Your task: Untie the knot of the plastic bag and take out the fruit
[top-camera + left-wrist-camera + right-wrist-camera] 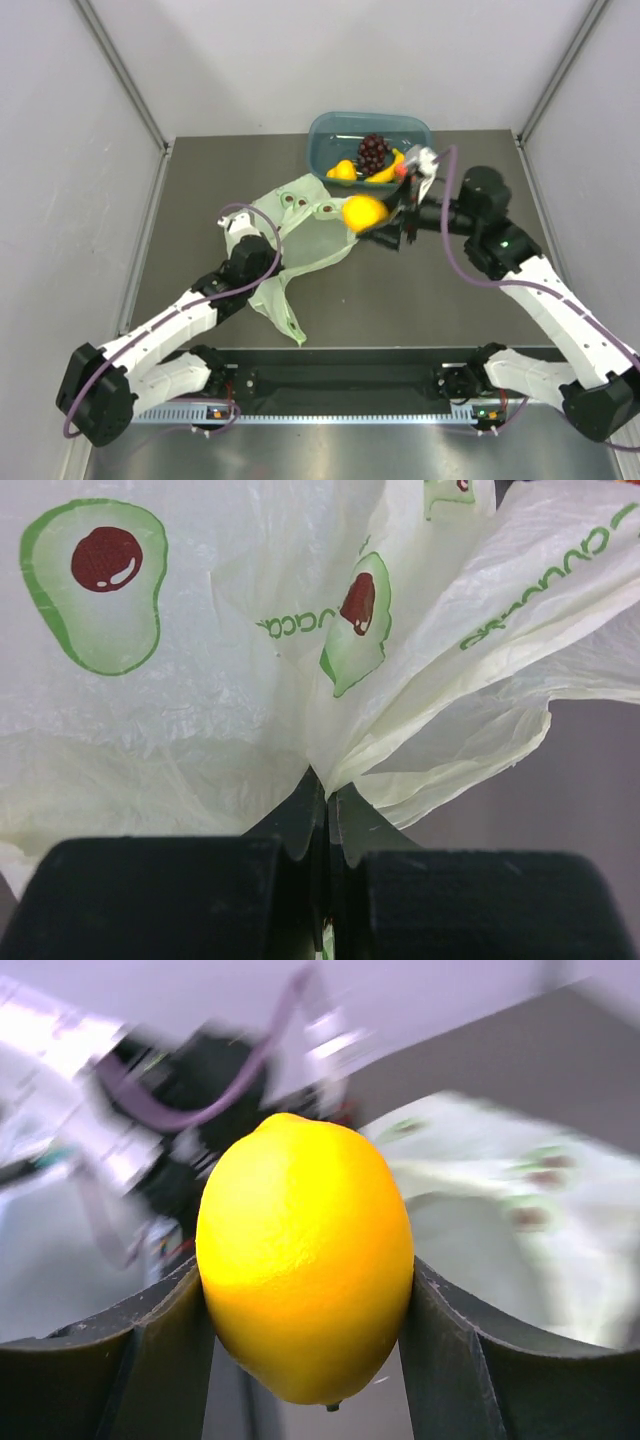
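Black fingers of the right gripper (305,1285) clamped one smooth yellow lemon-shaped fruit (300,1250), held at the two o'clock edge of the single thin, pale green, avocado-printed plastic bag (305,230). The left gripper (326,805) was pinched tight on a gathered fold of that bag. No knot showed; the bag was held up with its mouth open, so untying seemed done. One teal plastic tub (330,125) at twelve o'clock held one dark purple grape bunch (373,152), one yellow banana (388,168), one yellow pear-shaped fruit and one orange-red fruit. Probably only placing the lemon was left.
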Tool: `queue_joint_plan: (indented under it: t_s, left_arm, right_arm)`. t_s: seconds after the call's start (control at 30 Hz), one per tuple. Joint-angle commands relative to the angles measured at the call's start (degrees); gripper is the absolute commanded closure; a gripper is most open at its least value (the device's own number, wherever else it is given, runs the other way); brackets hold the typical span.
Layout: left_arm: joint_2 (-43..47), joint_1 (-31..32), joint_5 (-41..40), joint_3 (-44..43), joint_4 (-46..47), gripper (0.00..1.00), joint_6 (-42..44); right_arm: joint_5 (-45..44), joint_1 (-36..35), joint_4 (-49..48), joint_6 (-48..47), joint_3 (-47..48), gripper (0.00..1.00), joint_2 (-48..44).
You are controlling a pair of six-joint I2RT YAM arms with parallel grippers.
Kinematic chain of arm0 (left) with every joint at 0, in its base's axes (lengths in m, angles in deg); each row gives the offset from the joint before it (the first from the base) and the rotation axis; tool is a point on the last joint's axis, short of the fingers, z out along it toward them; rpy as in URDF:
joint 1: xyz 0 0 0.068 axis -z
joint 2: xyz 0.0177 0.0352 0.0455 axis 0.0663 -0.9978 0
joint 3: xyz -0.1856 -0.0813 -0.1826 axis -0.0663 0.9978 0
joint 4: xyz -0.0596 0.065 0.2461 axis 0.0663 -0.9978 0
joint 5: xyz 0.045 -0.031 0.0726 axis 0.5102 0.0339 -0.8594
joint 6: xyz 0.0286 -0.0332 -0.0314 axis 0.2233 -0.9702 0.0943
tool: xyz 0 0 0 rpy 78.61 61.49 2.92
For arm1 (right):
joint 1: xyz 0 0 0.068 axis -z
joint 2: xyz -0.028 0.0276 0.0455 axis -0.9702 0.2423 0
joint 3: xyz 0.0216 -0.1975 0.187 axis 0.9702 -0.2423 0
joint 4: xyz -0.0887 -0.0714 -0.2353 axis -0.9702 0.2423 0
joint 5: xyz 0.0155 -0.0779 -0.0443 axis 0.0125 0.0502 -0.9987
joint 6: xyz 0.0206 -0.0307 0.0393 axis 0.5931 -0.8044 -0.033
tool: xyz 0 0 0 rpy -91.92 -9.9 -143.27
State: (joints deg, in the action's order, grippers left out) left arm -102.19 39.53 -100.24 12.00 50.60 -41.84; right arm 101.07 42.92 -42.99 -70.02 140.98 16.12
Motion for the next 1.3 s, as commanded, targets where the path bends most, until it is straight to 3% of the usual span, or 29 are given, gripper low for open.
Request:
queue_joint_plan:
  t_s: [0.0, 0.07, 0.17, 0.4, 0.63, 0.77, 0.8, 0.87, 0.93, 0.97, 1.0, 1.27]
  left_arm:
    - [3.03, -0.48, -3.66, 0.67, 0.24, 1.0, -1.58]
    - [3.57, -0.66, -3.57, 0.93, -0.11, 1.0, -1.41]
    - [4.45, -0.75, -3.05, 0.93, -0.29, 1.0, -1.23]
    - [8.84, -1.01, -2.78, 1.64, -2.31, 1.0, -0.88]
    - [15.96, -1.27, -3.57, 4.09, -5.91, 1.0, -1.58]
    - [19.03, -1.36, -3.66, 6.03, -6.97, 1.0, -2.37]
    - [19.12, -1.36, -3.66, 6.21, -7.06, 1.0, -2.46]
    - [19.48, -1.36, -3.49, 6.47, -7.24, 1.0, -2.46]
    - [19.48, -1.45, -3.4, 6.47, -7.15, 1.0, -2.38]
    - [19.22, -1.53, -3.05, 6.38, -6.89, 1.0, -2.29]
    - [19.13, -1.45, -2.87, 6.38, -6.71, 1.0, -2.2]
    - [17.2, -1.54, -1.38, 5.77, -4.69, 1.0, -1.33]
  right_arm:
    - [-18.37, 6.5, -6.91, 5.13, 4.0, 1.0, -0.31]
    - [-29.08, 10.1, -5.68, 5.13, 8.12, 1.0, 5.02]
    - [-37.37, 13.18, -0.06, 4.86, 18.22, 1.0, 17.39]
    - [-48.2, 17.06, 6.1, 6.79, 41.16, 1.0, 45.28]
    - [-49.79, 19.35, 11.9, 8.2, 63.3, 1.0, 68.57]
    - [-49.62, 19.87, 11.99, 8.91, 66.84, 0.85, 73.07]
    - [-49.71, 19.88, 12.16, 8.82, 67.37, 0.7, 73.7]
    - [-50.06, 20.14, 13.04, 8.73, 68.95, 0.56, 75.19]
    - [-50.15, 20.05, 13.75, 8.38, 70.27, 0.32, 75.81]
    - [-50.32, 20.14, 14.27, 7.86, 70.62, 0.07, 76.16]
    - [-50.32, 20.23, 14.28, 7.59, 70.8, 0.01, 76.16]
    - [-50.15, 20.67, 14.1, 5.92, 70.1, 0.0, 68.27]
